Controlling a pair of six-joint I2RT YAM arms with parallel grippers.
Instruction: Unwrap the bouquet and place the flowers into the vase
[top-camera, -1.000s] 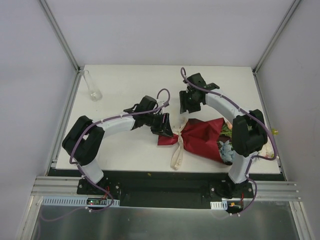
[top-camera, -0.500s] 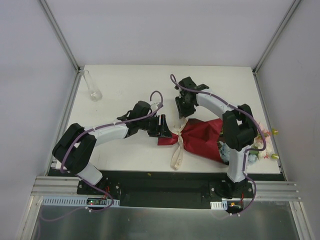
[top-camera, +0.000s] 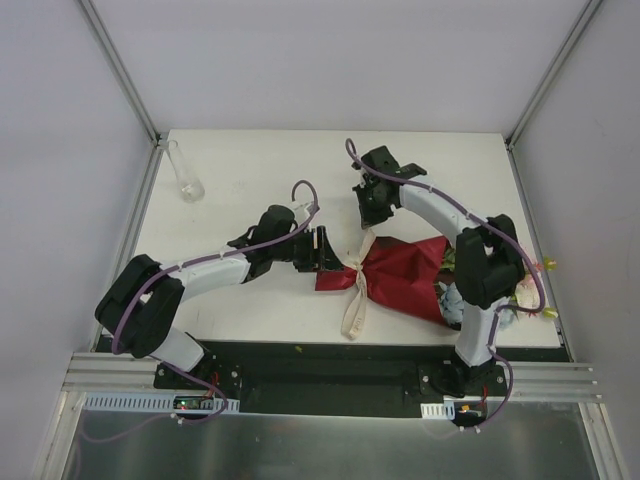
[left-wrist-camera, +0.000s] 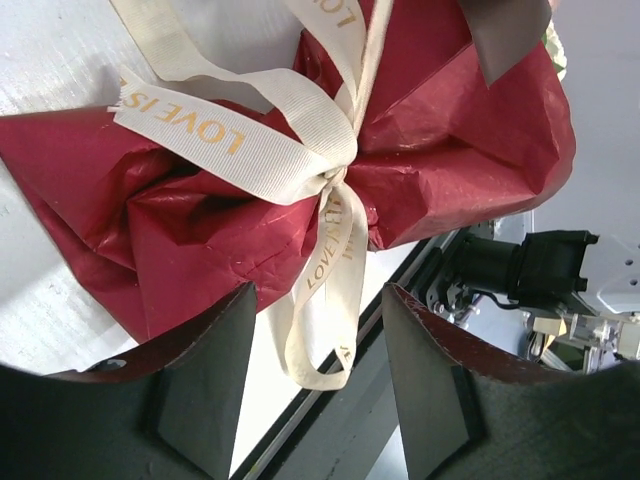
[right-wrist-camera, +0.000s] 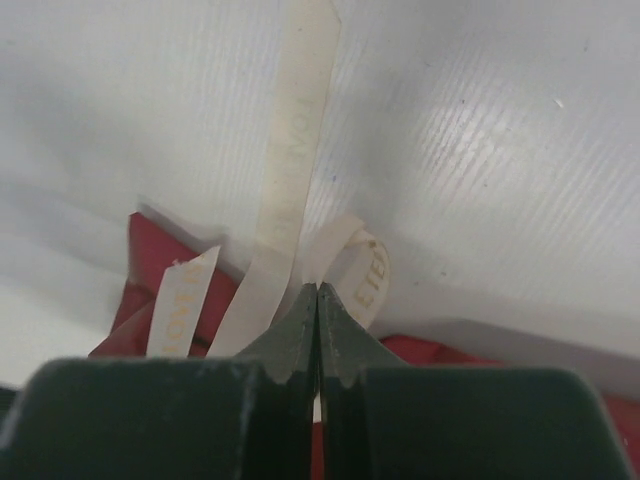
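The bouquet (top-camera: 405, 272) lies on its side, long axis running away from the left gripper (left-wrist-camera: 318, 300), whose spread, empty jaws face the ribbon knot (left-wrist-camera: 335, 178) just ahead, while the right gripper (right-wrist-camera: 318, 290) is clenched beside a ribbon tail (right-wrist-camera: 292, 150) (pinched or not, I cannot tell).

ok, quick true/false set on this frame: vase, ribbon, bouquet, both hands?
1. The vase is empty, at the table's far left corner. True.
2. The ribbon is already untied. False: it is knotted around the red wrap.
3. The left hand is open, by the knot. True.
4. The right hand is wide open. False: its fingers are shut together, right at the ribbon.
5. The bouquet stands upright. False: it lies flat on the table.
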